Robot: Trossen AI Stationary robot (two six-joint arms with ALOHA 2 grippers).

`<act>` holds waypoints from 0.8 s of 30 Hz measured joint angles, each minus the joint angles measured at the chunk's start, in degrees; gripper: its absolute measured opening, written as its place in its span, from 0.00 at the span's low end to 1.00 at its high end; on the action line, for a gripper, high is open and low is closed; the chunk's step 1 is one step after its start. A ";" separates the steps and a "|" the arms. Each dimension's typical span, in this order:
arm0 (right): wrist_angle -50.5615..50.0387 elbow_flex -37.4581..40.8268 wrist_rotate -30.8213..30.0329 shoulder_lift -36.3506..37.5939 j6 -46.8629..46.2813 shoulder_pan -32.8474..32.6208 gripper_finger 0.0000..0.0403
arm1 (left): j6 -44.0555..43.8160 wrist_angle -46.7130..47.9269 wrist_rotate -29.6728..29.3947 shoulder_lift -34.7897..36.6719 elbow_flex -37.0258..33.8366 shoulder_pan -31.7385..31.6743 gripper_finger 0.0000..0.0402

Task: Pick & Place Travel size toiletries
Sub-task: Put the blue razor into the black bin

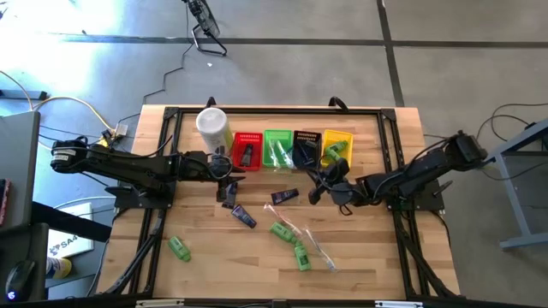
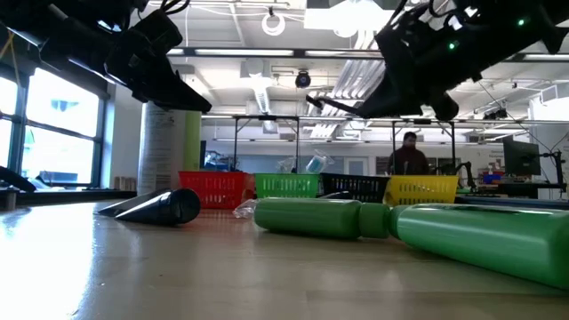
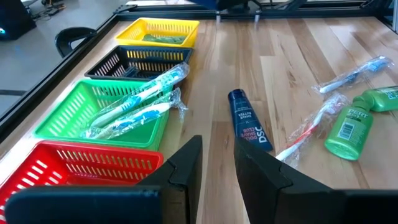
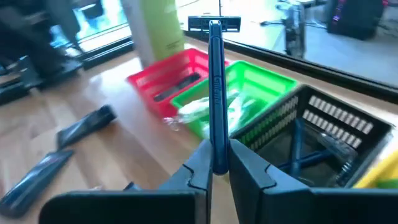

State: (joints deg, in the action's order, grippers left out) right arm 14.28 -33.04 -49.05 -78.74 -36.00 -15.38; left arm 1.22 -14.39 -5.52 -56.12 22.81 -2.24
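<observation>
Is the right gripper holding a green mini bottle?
No, the right gripper is shut on a thin blue razor, held nearly level above the black basket.

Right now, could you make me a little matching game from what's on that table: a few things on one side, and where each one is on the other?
Things:
1. blue razor
2. wrapped toothbrushes
3. dark tube
4. white canister

Places:
A. lying flat on the bare wood
B. standing beside the red basket
C. pinched nearly level in the right gripper
D. lying in the green basket

Pairs: 1-C, 2-D, 3-A, 4-B
</observation>
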 joint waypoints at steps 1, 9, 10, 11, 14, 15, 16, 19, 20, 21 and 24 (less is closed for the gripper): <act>0.01 0.00 -0.11 -0.27 -0.90 0.44 0.07 | 0.00 0.00 0.00 0.00 0.00 0.00 0.22; 0.97 0.00 -0.73 -2.71 -3.41 3.95 0.07 | 0.01 0.00 -0.04 0.00 0.00 0.00 0.22; 0.98 0.00 -0.73 -3.05 -3.42 4.51 0.07 | 0.00 0.00 -0.04 0.00 0.00 0.00 0.22; 0.86 0.00 -0.77 -3.23 -3.42 5.15 0.07 | 0.01 0.00 -0.04 0.00 0.00 0.00 0.22; -0.05 0.00 0.11 -3.28 -3.46 7.34 0.07 | 0.01 0.00 -0.17 0.00 0.00 0.00 0.22; -0.39 0.00 0.62 -3.28 -3.47 8.03 0.07 | 0.01 0.00 -0.26 0.00 0.00 0.00 0.22; -0.78 0.00 1.28 -3.28 -3.49 8.74 0.07 | 0.01 0.00 -0.26 0.00 0.00 0.00 0.22; -1.05 0.00 3.37 -3.28 -3.47 10.73 0.07 | 0.01 0.00 -0.25 0.00 0.00 0.00 0.22; -1.32 -0.02 4.25 -3.28 -3.47 11.30 0.07 | 0.01 0.00 -0.25 0.00 0.00 0.00 0.22; -2.01 -0.02 4.87 -3.28 -3.52 11.81 0.07 | 0.01 0.00 -0.24 0.00 0.00 0.00 0.22; -5.21 -0.02 5.69 -3.28 -5.60 12.63 0.07 | 0.01 0.00 -0.24 0.00 0.00 0.00 0.22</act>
State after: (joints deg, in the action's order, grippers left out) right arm 9.08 -33.06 -43.36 -82.02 -41.60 -2.75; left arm 1.23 -14.39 -5.76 -56.12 22.81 -2.24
